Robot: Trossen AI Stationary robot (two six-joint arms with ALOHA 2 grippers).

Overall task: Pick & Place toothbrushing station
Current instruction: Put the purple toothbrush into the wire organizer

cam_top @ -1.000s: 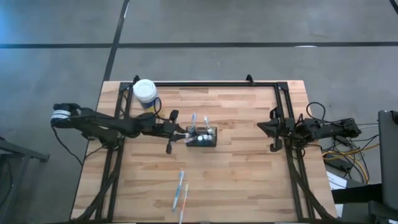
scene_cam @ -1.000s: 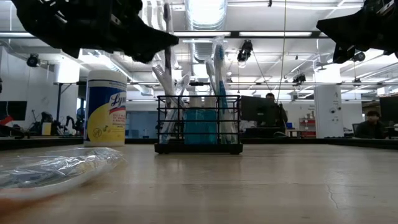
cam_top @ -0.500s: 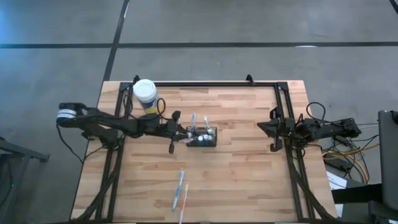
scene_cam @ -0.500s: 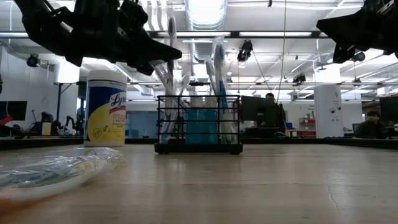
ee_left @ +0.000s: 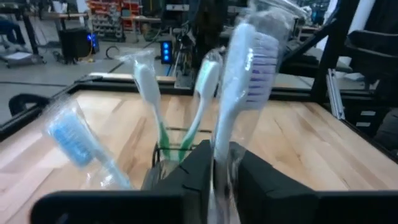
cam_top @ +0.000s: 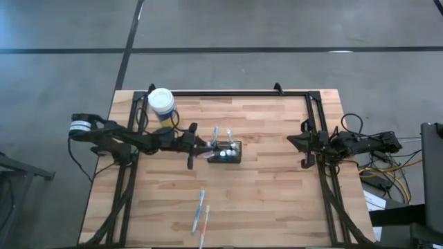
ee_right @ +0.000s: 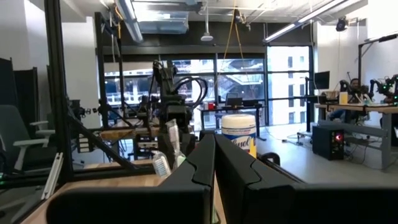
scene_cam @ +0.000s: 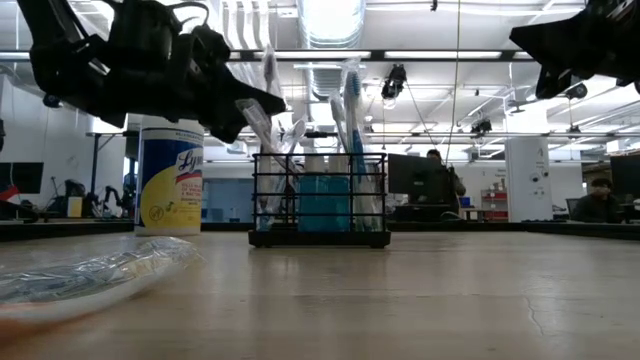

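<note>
The left gripper (cam_top: 205, 148) grips a wrapped toothbrush (ee_left: 239, 93) over the left end of the toothbrushing station (cam_top: 226, 152), mid-bench. Lower the handle straight into a free compartment before letting go. Standing brushes crowd the slot. The right gripper (ee_right: 213, 163), fingers together, waits at the right edge.

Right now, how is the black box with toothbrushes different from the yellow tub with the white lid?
The toothbrushing station is black see-through mesh; the wipes canister is opaque white, blue and yellow. The station is boxy and open-topped with toothbrushes sticking out; the canister is round and lidded. In the low view the canister stands taller. Both sit upright on the wooden table.
</note>
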